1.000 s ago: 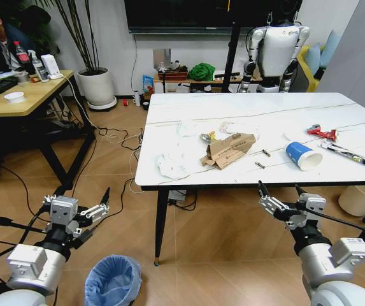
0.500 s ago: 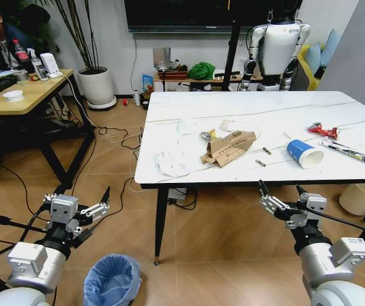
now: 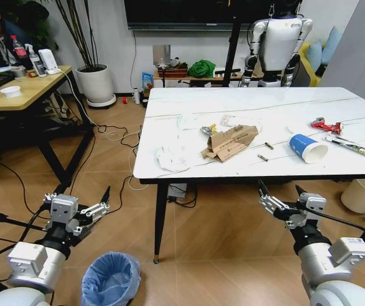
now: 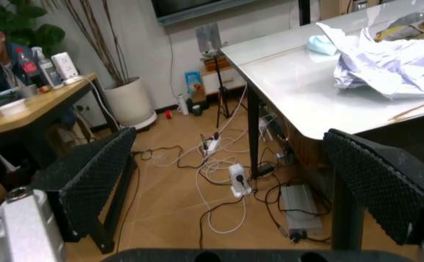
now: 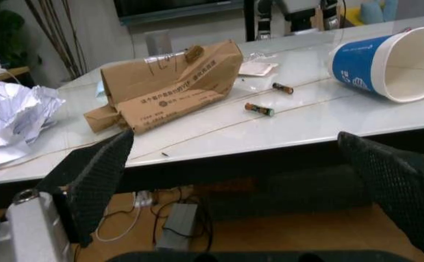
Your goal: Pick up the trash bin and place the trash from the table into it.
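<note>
Two grippers, left (image 3: pixel 85 205) and right (image 3: pixel 279 194), jaws spread empty; one trash bin (image 3: pixel 111 280), one cup (image 3: pixel 308 148).

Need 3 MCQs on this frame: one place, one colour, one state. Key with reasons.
1. Where is the bin?
A. on the floor by the left gripper
B. on the table
C. under the plant

2. What colour is the cup?
A. red
B. blue and white
C. green

3. How does the cup lie?
A. upright
B. on its side
C. crushed flat

Key: 1 A, the head view shows it on the floor beside the left arm; 2 B, blue wall, white inside; 3 B, its mouth faces sideways in the right wrist view.
</note>
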